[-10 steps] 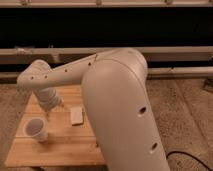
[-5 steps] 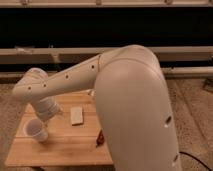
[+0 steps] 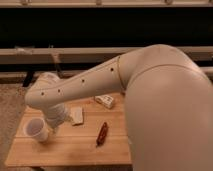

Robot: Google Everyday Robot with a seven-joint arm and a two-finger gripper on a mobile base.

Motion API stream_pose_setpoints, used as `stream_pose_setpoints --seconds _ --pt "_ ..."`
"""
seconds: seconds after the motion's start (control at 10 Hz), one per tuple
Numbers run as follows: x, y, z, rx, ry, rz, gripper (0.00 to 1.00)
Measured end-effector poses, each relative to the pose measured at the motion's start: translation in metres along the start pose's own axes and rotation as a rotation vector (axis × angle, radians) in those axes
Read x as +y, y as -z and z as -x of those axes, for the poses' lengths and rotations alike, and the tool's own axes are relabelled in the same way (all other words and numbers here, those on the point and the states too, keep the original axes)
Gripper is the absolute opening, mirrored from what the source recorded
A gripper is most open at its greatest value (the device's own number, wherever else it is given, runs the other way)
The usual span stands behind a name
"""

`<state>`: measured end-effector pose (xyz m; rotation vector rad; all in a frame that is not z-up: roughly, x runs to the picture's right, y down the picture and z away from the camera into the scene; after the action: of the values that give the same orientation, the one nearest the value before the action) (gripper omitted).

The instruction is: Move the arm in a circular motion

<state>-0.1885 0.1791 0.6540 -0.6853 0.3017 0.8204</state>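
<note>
The arm [image 3: 150,95] is large, glossy and cream-white, and fills the right half of the camera view. Its thick near segment bulges at the right. A thinner segment with small dark screw holes [image 3: 85,82] reaches left to a rounded joint [image 3: 42,92] over the table's left end. From that joint the wrist bends down to the gripper [image 3: 54,121], which hangs well above the wooden table [image 3: 70,147], right next to a white cup [image 3: 36,129].
On the table lie a pale flat sponge-like piece [image 3: 76,115], a small white box [image 3: 105,100] and a thin red-brown object [image 3: 102,133]. A dark wall with pale horizontal rails [image 3: 75,52] runs behind. The arm hides the table's right end.
The arm's near segment has swung right and closer to the camera, uncovering the red-brown object and the white box. The far joint and wrist have stayed at about the same height beside the cup.
</note>
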Motion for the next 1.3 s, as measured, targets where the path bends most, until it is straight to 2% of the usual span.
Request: stream_pose_setpoints --seconds 0.7,1.0,1.2,1.3 --pt "-0.024 0.002 -0.06 -0.033 -0.179 0.03 0.65" --pt "-0.049 0.001 -0.084 -0.043 -0.261 0.03 0.65" --pt "-0.055 0.0 -0.092 -0.045 -0.25 0.029 0.65" --pt "-0.054 -0.001 -0.089 -0.049 -0.246 0.029 0.65"
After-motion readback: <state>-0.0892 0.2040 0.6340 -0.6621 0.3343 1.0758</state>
